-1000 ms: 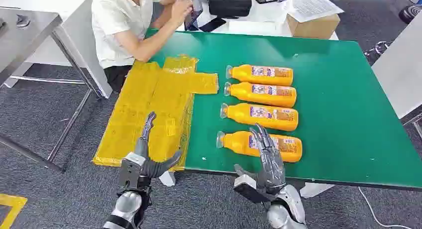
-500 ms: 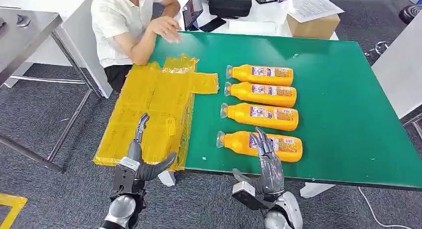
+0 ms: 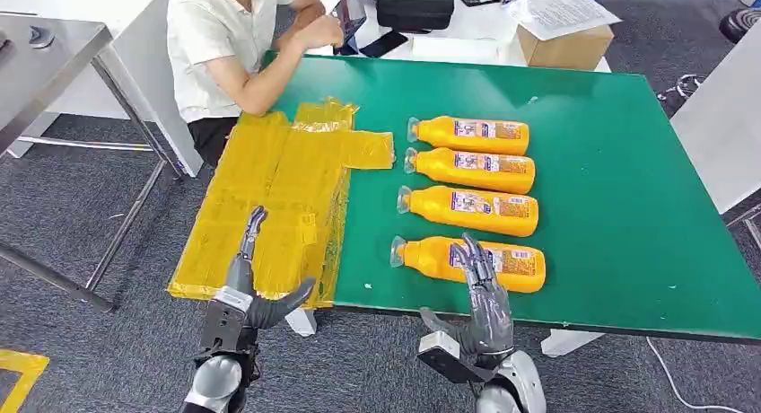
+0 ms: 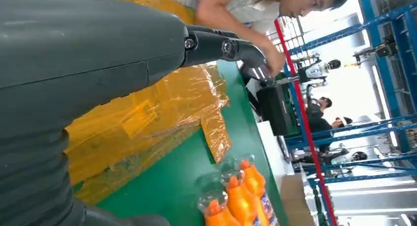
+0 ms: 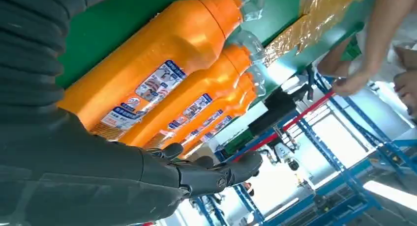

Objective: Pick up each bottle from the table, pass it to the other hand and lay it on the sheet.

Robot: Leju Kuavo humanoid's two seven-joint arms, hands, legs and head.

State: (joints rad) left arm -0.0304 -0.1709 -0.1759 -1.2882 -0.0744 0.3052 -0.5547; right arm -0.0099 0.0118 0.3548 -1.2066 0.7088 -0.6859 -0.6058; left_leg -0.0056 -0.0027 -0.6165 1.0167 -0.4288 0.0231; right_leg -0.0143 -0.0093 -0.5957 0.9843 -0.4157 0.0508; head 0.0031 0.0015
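The right hand (image 3: 485, 301) hovers with its fingers spread and holding nothing, over the near edge of the green table (image 3: 610, 162), its fingertips above the labelled part of the nearest bottle (image 3: 467, 263). In the right wrist view the same hand (image 5: 147, 177) has its dark fingers extended beside that bottle (image 5: 162, 69), apart from it as far as can be told. The left hand (image 3: 247, 292) is also spread and empty, fingers pointing forward and thumb out to the side, over the near edge of the yellow sheet (image 3: 269, 197); in the left wrist view its finger (image 4: 216, 44) stretches above the crinkled sheet (image 4: 147, 118).

Four orange bottles lie on their sides in a column at the middle of the table, clear caps towards the sheet. Behind the nearest one come the second bottle (image 3: 468, 210), the third bottle (image 3: 470, 170) and the farthest bottle (image 3: 468, 135), each close beside the next. The sheet covers the table's left part and overhangs its left edge, with none of the bottles on it.

A person (image 3: 229, 45) in a white shirt sits at the table's far left corner, forearm resting on the edge. Beyond the far edge stand a black case (image 3: 415, 4) and a cardboard box (image 3: 565, 45).
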